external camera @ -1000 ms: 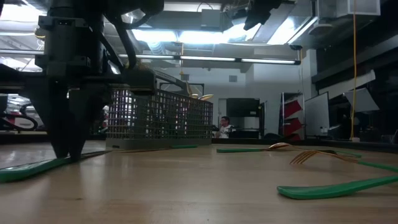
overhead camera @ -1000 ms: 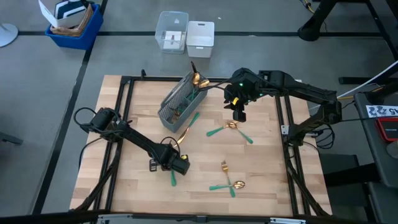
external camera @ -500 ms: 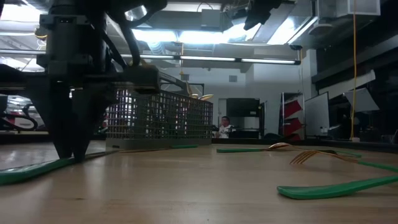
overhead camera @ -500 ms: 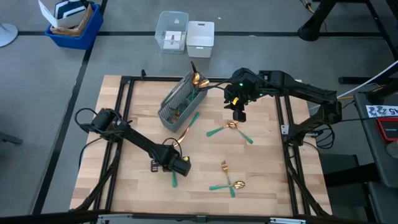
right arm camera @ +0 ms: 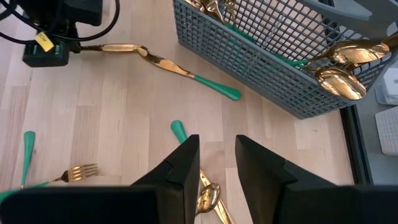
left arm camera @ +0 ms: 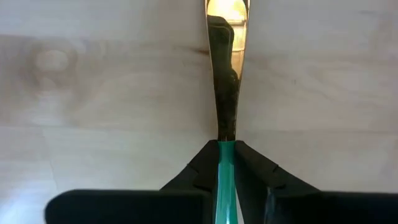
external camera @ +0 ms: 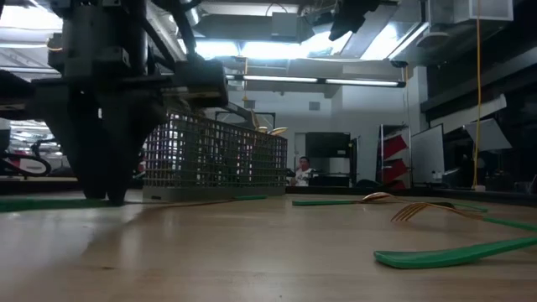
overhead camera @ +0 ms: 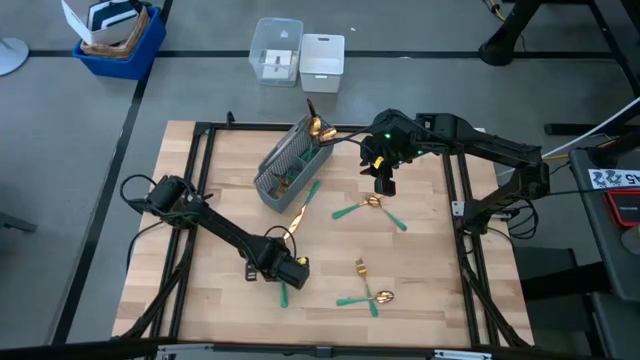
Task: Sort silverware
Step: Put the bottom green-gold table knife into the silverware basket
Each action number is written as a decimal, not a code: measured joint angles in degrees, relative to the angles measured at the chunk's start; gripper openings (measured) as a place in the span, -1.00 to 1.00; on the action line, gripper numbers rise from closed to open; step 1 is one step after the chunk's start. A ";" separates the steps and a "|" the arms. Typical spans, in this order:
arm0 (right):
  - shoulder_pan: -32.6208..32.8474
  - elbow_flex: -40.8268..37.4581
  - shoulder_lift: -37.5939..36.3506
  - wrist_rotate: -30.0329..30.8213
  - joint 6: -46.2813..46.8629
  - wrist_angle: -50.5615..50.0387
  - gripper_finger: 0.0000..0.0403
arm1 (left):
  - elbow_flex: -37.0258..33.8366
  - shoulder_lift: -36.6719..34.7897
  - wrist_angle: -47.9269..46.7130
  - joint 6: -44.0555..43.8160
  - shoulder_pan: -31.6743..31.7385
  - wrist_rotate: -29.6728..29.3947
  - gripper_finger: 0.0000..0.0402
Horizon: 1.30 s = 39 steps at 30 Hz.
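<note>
My left gripper [overhead camera: 284,270] stands at the table's near middle, pointing down and shut on a teal-handled piece of silverware [left arm camera: 227,93] with a long gold head. The grey mesh caddy [overhead camera: 290,160] stands at the far middle with gold spoons [right arm camera: 339,78] sticking out of it. Another teal-handled piece [overhead camera: 303,202] lies flat by the caddy. More lie flat at the middle [overhead camera: 370,204] and near the front: a fork [overhead camera: 360,268] and a spoon [overhead camera: 384,296]. My right gripper [right arm camera: 214,158] hangs open high above the middle pieces, holding nothing. My left gripper pinches the teal handle [left arm camera: 227,152] between its two fingers, right where it joins the gold neck. The fingers come from above and lie across the piece. It sits about level, its handle end [external camera: 33,204] off the wood; I cannot tell whether the gold tip touches.
Black frame rails [overhead camera: 205,180] run along the wooden table's sides. Beyond the far edge stand two clear plastic boxes [overhead camera: 277,50] and a blue bin [overhead camera: 115,40]. A person [external camera: 304,170] sits far off in the room.
My left gripper has gone a little toward the table's near right and up, still shut on the piece. The teal handle, which lay slanting on the wood, has come up level off it.
</note>
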 joint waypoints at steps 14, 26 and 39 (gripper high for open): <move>0.00 0.00 0.00 0.00 0.00 -0.04 -0.46 | 0.58 -0.17 -0.11 -9.18 -4.86 -0.89 -0.85; 0.01 0.00 0.00 0.00 0.00 -0.04 -0.46 | 0.60 -0.28 1.27 -10.04 -5.80 -4.71 -0.88; 0.01 -0.02 0.00 -0.02 0.04 -0.04 -0.46 | 0.37 -0.28 2.10 -6.30 -4.36 -4.84 -0.90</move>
